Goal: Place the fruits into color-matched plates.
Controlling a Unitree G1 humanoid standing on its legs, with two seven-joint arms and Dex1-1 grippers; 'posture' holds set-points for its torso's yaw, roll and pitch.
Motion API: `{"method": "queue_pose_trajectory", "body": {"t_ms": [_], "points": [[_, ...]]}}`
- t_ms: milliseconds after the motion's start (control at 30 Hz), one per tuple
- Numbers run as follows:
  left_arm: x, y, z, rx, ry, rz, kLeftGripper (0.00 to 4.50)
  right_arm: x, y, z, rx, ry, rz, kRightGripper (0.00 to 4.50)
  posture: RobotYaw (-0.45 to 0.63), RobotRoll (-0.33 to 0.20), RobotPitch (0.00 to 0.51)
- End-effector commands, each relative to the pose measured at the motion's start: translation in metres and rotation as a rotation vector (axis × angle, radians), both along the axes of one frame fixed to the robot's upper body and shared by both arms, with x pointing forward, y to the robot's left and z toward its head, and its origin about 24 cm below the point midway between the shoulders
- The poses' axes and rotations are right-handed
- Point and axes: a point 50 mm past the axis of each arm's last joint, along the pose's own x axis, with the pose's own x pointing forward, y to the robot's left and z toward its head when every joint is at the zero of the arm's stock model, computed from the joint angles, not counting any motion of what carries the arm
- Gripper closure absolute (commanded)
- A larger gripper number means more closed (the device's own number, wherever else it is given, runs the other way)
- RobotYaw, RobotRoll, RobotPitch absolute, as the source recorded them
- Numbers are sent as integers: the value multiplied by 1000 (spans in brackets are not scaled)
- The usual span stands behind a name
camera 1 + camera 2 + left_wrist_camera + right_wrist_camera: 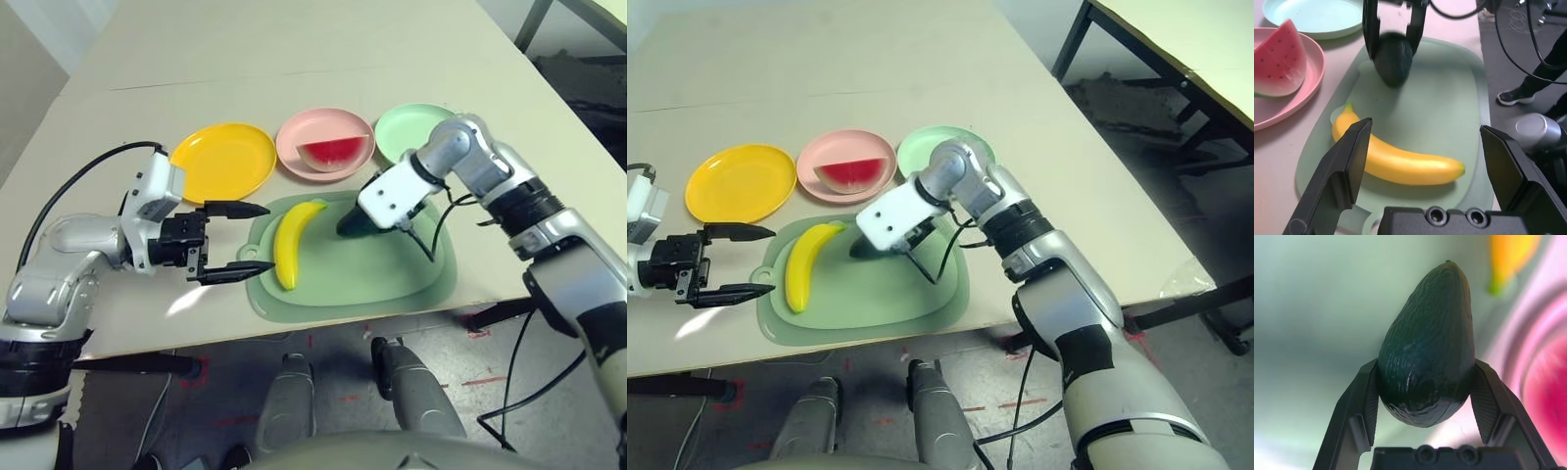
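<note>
On the green mat point(392, 274), head views: banana point(291, 242) lies left-centre; right claw point(355, 223) clamps avocado point(351, 225). Watermelon point(333, 153) sits in pink plate point(294, 147), between yellow plate point(223, 160) and mint plate point(407, 127). Left wrist: left claw point(1425, 161) wide open, near banana. Right wrist: avocado pinched between both fingers point(1364, 406).

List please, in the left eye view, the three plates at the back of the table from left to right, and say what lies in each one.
Yellow plate, nothing in it → pink plate, holding the watermelon wedge → mint green plate, nothing visible in it, partly behind the right arm.
</note>
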Motion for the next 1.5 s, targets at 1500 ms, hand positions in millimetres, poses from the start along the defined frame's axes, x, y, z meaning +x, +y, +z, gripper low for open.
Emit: {"method": "queue_pose_trajectory", "body": {"t_ms": [1500], "points": [[-2,-7,-1,2,5,7,0,41,-65,80,266,-224,-489,18,-9,0,202]]}}
